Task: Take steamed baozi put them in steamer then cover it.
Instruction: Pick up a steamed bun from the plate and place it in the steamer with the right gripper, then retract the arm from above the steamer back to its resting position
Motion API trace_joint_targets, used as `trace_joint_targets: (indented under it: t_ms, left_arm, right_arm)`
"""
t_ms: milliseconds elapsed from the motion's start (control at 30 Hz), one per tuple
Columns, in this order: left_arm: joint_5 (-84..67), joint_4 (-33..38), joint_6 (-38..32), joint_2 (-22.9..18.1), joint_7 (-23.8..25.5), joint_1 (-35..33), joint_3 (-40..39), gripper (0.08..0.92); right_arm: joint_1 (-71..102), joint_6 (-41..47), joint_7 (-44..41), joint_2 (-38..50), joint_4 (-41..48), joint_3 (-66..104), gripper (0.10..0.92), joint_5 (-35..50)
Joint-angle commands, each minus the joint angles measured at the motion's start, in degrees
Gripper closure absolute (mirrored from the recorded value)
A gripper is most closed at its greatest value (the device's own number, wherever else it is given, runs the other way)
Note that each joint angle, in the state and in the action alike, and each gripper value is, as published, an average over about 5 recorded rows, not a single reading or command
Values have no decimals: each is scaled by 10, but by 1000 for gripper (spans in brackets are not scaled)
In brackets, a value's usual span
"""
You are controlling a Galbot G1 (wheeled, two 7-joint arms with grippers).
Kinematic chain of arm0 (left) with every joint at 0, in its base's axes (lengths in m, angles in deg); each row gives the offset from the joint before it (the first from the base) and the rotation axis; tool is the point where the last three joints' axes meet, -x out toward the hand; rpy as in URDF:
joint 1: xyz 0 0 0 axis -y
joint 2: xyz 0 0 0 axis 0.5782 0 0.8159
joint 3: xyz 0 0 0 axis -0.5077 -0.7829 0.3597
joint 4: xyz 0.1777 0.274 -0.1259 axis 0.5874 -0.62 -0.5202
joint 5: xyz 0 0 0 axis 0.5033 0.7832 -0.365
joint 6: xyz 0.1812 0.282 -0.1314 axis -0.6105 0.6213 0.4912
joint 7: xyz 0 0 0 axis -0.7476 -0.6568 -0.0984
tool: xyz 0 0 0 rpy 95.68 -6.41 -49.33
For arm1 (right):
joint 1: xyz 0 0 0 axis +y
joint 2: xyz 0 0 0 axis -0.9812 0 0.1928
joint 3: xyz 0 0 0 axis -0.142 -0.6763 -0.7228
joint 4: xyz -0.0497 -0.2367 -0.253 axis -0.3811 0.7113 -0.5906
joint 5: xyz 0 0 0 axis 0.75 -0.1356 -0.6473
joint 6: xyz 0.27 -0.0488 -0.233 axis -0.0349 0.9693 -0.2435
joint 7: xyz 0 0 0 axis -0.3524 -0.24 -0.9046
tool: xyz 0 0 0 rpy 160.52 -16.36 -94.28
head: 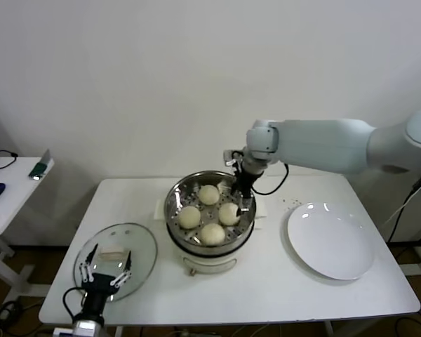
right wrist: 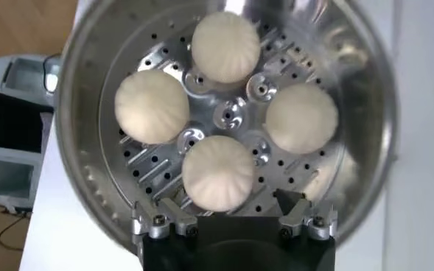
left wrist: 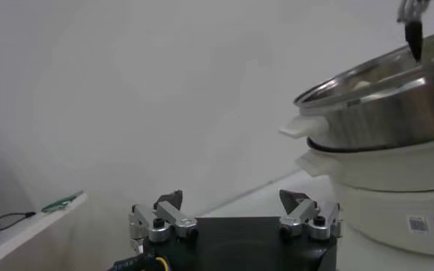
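with all four steamed baozi (head: 209, 213) in the steamer (head: 174, 210), the cover (head: 142, 247) lay flat on the table directly under the left gripper (head: 105, 270), jaws spread empty, far nearer than the right gripper (head: 241, 203), jaws released over the basket.

I count four baozi (head: 209, 194) (head: 189, 217) (head: 229, 213) (head: 212, 234), one steamer (head: 174, 203), one glass cover (head: 142, 242), one white plate (head: 331, 241).
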Motion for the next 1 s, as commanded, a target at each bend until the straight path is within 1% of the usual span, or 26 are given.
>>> trace_joint_targets:
  t_ms: [33,167,267,400,567,800,1000]
  left_arm:
    - [27,-11,-8,-1,-4,2,-1,177]
    - [28,-10,-5,-2,-9,3,1,177]
    - [28,-8,1,-2,-15,4,3,177]
    - [32,-8,8,-1,-20,5,6,177]
    - [38,0,12,-1,-21,2,8,177]
    - [61,10,11,-6,-29,-6,6,177]
    - [92,29,34,-12,-37,-11,8,177]
  right_arm:
    - [-26,-64,4,101,2,69,203,-10]
    - [-10,-122,57,163,-15,110,203,-7]
    - [32,-159,98,218,-42,154,203,-16]
    - [151,-183,163,291,-69,282,203,-35]
    - [321,-225,237,346,-96,468,203,-73]
    - [544,-273,319,351,-127,716,203,-138]
    - [778,-294,374,321,-176,975,203,-181]
